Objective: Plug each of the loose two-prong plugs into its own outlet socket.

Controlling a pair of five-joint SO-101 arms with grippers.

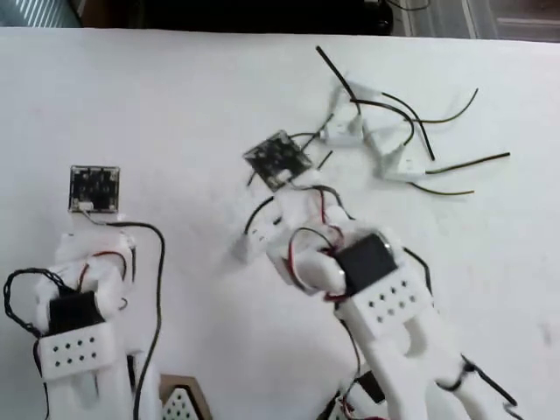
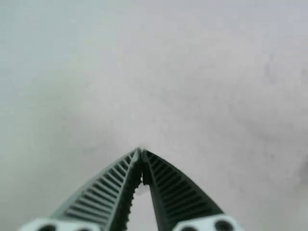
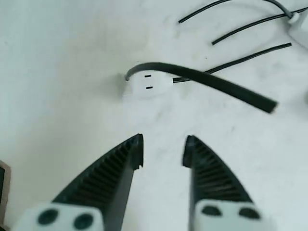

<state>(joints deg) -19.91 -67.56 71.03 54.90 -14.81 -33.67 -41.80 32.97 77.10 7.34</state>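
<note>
High view: a black square circuit board (image 1: 94, 187) sits on the left arm's wrist, a second circuit board (image 1: 277, 160) on the right arm's wrist; loose white plastic two-prong plugs (image 1: 343, 131) lie tangled beyond on the white table (image 1: 175, 96).
Left wrist view: left end effector (image 2: 141, 155) pinched together, empty.
Right wrist view: right end effector (image 3: 162, 147) narrowly parted, near but apart from a small white two-slot outlet socket trailing black cords (image 3: 226, 87).
Handling: likely light and slick, with a springy cord; pinch the body's sides, not the cord.
</note>
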